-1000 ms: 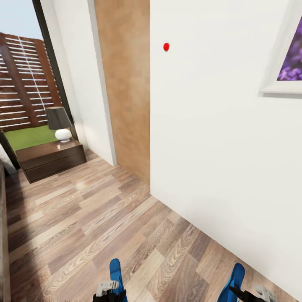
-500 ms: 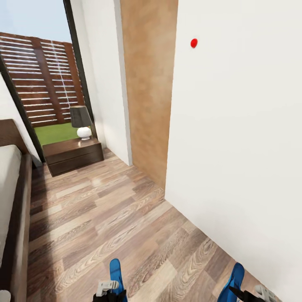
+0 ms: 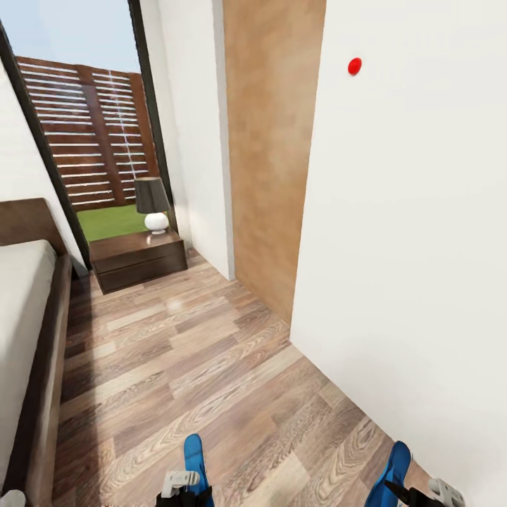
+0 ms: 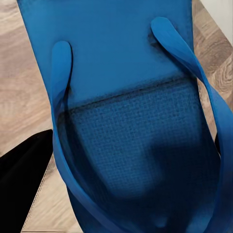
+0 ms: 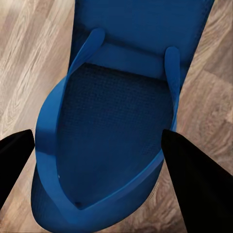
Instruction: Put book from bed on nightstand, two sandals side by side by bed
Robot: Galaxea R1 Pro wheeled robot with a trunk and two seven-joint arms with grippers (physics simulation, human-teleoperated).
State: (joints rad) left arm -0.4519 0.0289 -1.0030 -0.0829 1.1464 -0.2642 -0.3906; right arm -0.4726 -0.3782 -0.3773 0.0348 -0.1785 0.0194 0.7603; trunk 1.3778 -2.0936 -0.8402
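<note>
No writing is readable. The bed [image 3: 28, 331] has come further into the head view as the camera turned; the nightstand [image 3: 139, 259] stands beside its head. The left gripper [image 3: 184, 486] clamps one sandal [image 4: 131, 116], the right gripper [image 3: 415, 493] the other sandal [image 5: 121, 131].

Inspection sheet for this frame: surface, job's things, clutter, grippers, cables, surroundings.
Surface: wood-plank floor, a bare strip between bed and wall.
Job's things: left sandal and right sandal, each held above the floor; bed along the left edge; nightstand at the far end; book nothing seen.
Clutter: lamp on the nightstand.
Grippers: left gripper shut on the left sandal; right gripper shut on the right sandal.
Cables: nothing seen.
Surroundings: white wall with a red dot, wood wall panel, window onto a slatted fence.
</note>
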